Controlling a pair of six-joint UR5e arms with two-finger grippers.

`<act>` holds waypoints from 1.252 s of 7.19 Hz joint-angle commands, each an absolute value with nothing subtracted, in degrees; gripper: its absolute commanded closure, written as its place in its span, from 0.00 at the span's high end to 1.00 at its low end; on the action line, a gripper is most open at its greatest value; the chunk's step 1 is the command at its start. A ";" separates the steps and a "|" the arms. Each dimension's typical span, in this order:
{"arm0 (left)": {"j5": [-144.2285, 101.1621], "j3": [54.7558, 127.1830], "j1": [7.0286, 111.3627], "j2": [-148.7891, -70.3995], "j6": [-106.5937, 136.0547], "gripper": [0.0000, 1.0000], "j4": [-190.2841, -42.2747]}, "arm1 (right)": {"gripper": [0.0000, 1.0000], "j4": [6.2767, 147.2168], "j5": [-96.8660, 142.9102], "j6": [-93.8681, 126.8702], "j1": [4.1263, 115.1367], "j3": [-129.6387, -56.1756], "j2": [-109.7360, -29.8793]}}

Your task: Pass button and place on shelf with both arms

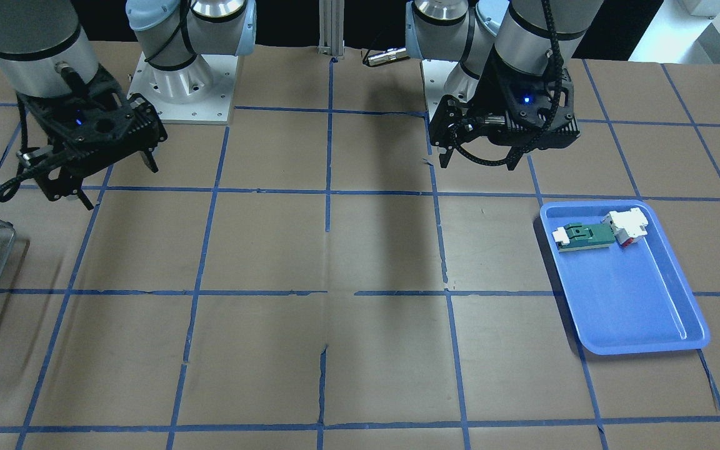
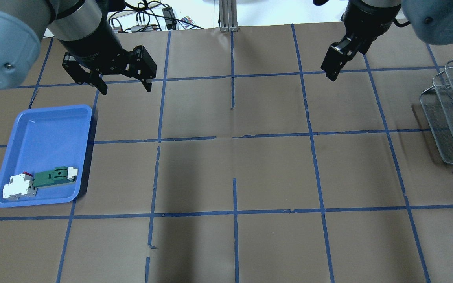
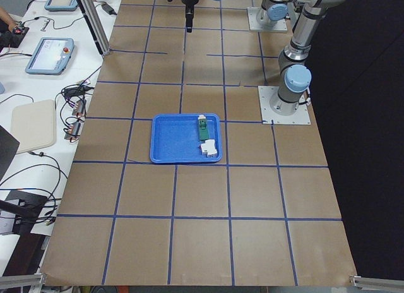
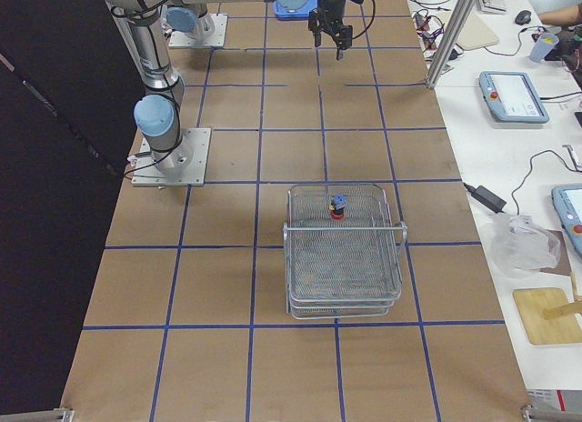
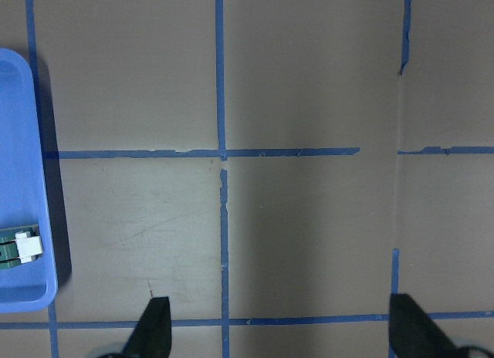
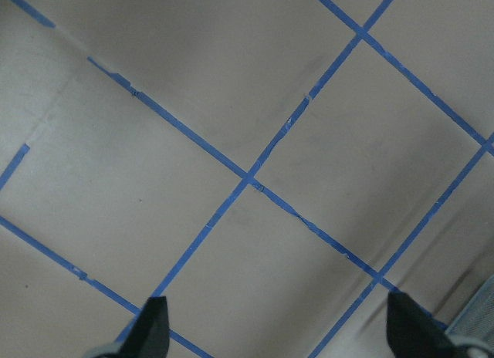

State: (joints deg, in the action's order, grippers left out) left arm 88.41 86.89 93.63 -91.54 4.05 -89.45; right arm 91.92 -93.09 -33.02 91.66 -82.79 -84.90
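From my end, the button (image 4: 337,209) sat in the shelf (image 4: 344,315), upper tier as far as I could tell, near the edge facing the table's middle. L gripper (image 2: 126,89) hung w/ jaws spread wide & empty above bare table, near the blue tray (image 2: 86,129). R gripper (image 6: 279,331) was likewise splayed, nothing btwn its fingers, hovering well apart from the shelf. I judged pass & placement both done, so the step in hand was wrap-up. Next move asked only for parking the 2 arms w/o clipping the shelf.
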 commanded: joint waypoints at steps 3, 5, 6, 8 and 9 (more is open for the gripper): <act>88.33 86.92 93.60 -91.49 3.96 1.00 -89.38 | 1.00 89.31 -93.16 -8.73 90.35 -82.09 -85.08; 88.33 87.01 93.60 -91.49 4.04 1.00 -89.38 | 1.00 86.66 -93.43 -1.68 90.26 -82.00 -85.69; 88.33 87.01 93.60 -91.49 4.04 1.00 -89.38 | 1.00 86.75 -93.51 -1.67 90.26 -81.91 -85.61; 88.24 87.01 93.52 -91.49 4.04 1.00 -89.38 | 1.00 86.31 -93.17 2.00 90.35 -81.91 -85.87; 88.24 87.10 93.52 -91.49 4.04 1.00 -89.38 | 1.00 86.31 -93.08 2.11 90.35 -81.91 -85.87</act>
State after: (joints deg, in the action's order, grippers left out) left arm 88.27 87.04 93.55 -91.49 4.04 -89.38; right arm 86.40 -93.22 1.13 90.31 -81.92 -85.82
